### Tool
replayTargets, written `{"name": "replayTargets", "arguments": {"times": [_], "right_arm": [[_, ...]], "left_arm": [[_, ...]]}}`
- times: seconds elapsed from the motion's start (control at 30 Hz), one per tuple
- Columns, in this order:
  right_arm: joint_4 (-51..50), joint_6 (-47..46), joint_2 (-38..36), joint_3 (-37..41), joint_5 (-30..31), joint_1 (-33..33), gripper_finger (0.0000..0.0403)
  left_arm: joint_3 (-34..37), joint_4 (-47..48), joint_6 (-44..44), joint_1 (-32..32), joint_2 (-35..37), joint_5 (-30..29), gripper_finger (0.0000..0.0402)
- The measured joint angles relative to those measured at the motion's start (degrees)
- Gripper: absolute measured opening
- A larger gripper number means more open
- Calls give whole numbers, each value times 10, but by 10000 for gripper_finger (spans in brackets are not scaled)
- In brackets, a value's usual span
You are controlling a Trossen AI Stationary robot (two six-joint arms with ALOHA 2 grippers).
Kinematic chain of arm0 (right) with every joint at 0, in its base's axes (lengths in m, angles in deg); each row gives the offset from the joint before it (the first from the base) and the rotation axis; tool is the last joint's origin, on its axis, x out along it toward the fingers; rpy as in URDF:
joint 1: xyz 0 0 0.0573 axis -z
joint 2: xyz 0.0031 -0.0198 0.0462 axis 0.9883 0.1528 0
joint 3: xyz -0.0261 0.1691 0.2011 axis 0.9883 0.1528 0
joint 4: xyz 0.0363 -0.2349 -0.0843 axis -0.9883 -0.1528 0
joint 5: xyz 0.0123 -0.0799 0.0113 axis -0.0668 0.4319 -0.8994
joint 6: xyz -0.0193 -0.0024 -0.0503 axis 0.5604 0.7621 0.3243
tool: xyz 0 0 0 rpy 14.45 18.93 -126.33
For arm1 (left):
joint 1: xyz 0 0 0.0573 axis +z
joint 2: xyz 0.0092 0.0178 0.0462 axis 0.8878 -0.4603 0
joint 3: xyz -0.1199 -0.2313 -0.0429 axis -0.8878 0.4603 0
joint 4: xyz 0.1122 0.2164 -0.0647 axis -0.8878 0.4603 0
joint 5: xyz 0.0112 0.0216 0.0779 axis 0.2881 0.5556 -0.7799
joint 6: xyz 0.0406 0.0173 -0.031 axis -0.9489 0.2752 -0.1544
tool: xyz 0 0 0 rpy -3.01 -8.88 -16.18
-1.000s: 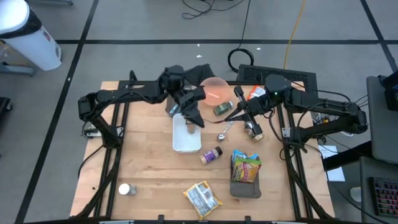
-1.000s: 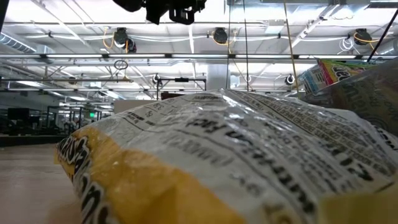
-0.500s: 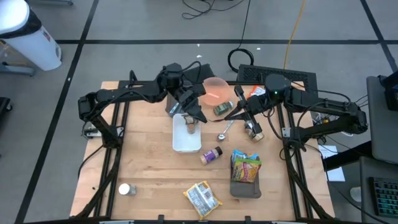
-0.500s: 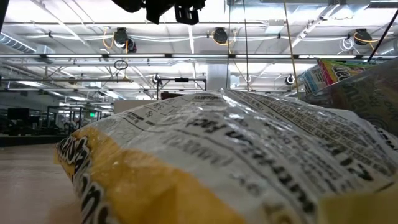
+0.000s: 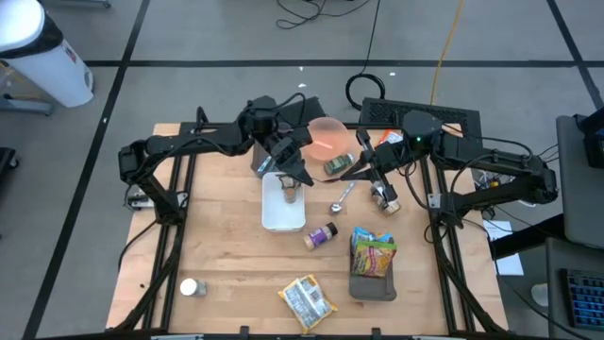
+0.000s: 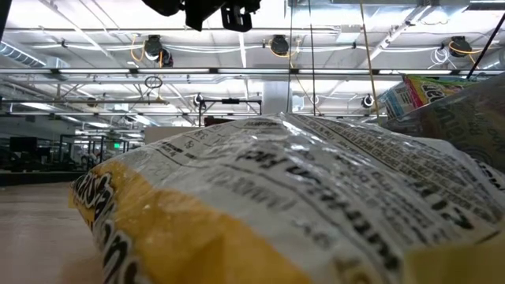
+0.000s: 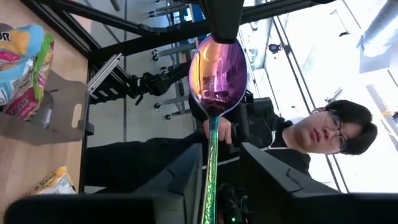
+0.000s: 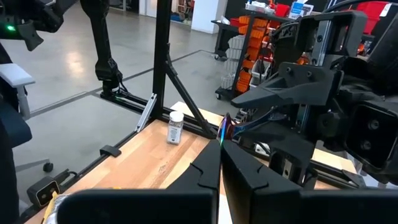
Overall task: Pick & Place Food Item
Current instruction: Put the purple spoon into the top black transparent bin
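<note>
On the wooden bench (image 5: 217, 236), everything is placed from the white rectangular tray (image 5: 283, 215), which lies mid-bench.

- Left arm is the working one. The left tool (image 5: 294, 176) hangs over the tray's far end, held level and pointing toward the right tool.
- Right arm waits beside the tray on its right. The right tool (image 8: 220, 149) points back toward the tray, fingers together. A thin iridescent sliver sits right at its tips; can't tell if it's gripped.
- Left wrist view: a purple-green iridescent metal spoon (image 7: 217, 68) runs out between the left tool's fingers (image 7: 180, 180), bowl away from the wrist. The fingers stand apart either side of the handle, with a gap showing on each side, so no clamp that I can see.
- Food item: my best guess is the small jar with brown contents in the tray's far end, just under the left tool. It's too small to identify.

Step, as I read it: securing the spoon, food not yet picked.

Next move: get a firm, square grip on the thin handle. Then bring the bowl to the jar without pushing it along the tray.
</note>
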Motion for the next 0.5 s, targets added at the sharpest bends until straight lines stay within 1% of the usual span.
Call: {"name": "replayTargets", "arguments": {"times": [0.23,0.43,0.5], "right_arm": [[0,0,0,0,0,0,0],[0,0,0,0,0,0,0],[0,0,0,0,0,0,0]], "left_arm": [[0,0,-6,0,0,3,72],[0,1,-33,0,0,3,14],[0,1,-38,0,0,3,11]]}}
